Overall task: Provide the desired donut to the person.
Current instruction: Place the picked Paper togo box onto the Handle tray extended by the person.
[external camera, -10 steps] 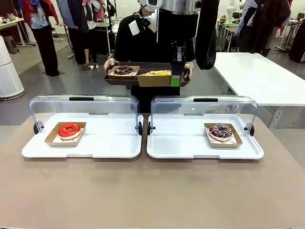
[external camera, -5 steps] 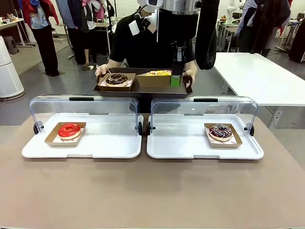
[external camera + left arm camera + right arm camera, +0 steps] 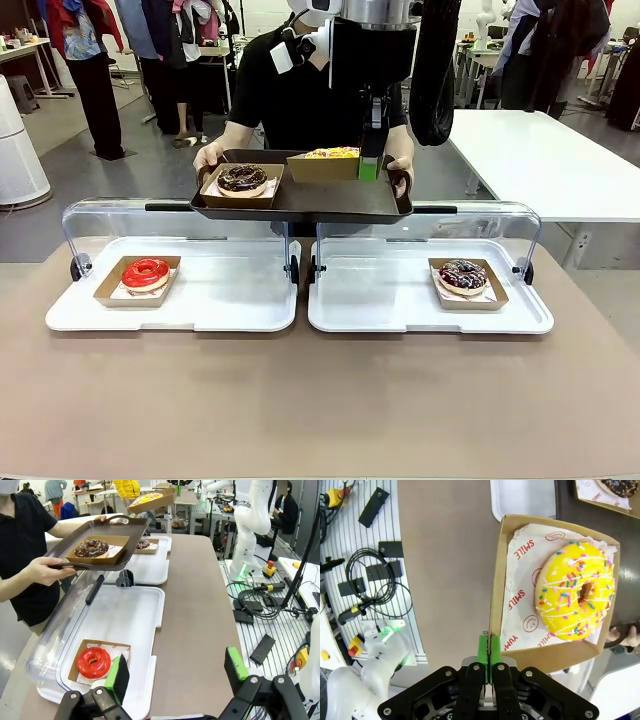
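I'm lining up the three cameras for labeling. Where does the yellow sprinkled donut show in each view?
Front view: the yellow donut sits in its cardboard box at top centre, above the brown tray, held by the right gripper.
Left wrist view: top centre, far off.
Right wrist view: right of centre, box edge pinched in the shut fingers.
Shared landmark: the chocolate donut on the tray.

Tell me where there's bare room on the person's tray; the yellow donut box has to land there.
The brown tray is bare along its near edge and right half, between the chocolate donut box and the person's hand. The left end is crowded. The right hand holds the yellow donut box above the far side.
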Controlling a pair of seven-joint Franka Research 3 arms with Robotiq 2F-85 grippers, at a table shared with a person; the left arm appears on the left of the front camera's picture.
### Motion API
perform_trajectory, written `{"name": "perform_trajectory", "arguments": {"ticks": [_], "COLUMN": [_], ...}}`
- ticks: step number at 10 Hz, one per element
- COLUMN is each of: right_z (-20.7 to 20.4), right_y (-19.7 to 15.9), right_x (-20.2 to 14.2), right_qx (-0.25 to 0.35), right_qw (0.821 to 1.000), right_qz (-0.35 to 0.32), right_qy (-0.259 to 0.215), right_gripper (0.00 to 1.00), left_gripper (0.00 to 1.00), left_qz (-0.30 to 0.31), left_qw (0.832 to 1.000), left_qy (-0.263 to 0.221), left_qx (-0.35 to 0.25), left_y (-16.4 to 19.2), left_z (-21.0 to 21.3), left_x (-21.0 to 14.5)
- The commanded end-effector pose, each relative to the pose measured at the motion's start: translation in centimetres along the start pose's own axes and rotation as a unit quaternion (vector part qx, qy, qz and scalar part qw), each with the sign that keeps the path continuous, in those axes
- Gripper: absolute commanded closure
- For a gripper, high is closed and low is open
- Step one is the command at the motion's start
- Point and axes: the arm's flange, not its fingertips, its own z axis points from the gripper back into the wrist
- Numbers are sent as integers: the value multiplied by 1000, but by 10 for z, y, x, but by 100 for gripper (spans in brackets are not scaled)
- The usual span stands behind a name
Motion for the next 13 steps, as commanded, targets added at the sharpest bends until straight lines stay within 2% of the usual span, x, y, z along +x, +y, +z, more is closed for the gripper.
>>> {"name": "perform_trajectory", "arguments": {"ticks": [1,3,5,7,10,13], "right_z": [-2,0,-16,-26,-35,-51], "right_y": [4,0,-33,-75,-124,-160], "right_x": [-3,0,-6,-11,-11,-12], "right_qx": [0,0,4,4,48,63], "right_qw": [1000,1000,1000,1000,998,997], "right_qz": [-1,0,29,26,34,33], "right_qy": [3,0,0,10,-27,-38], "right_gripper": [100,98,98,98,98,98], "left_gripper": [0,0,0,0,0,0], "left_qz": [-7,-7,-7,-7,-7,-7], "left_qw": [1000,1000,1000,1000,1000,1000], "left_qy": [-4,-4,-4,-4,-4,-4], "left_qx": [5,5,5,5,5,5], "left_y": [-1,-1,-1,-1,-1,-1], "left_z": [0,0,0,0,0,0], "left_x": [0,0,0,0,0,0]}}
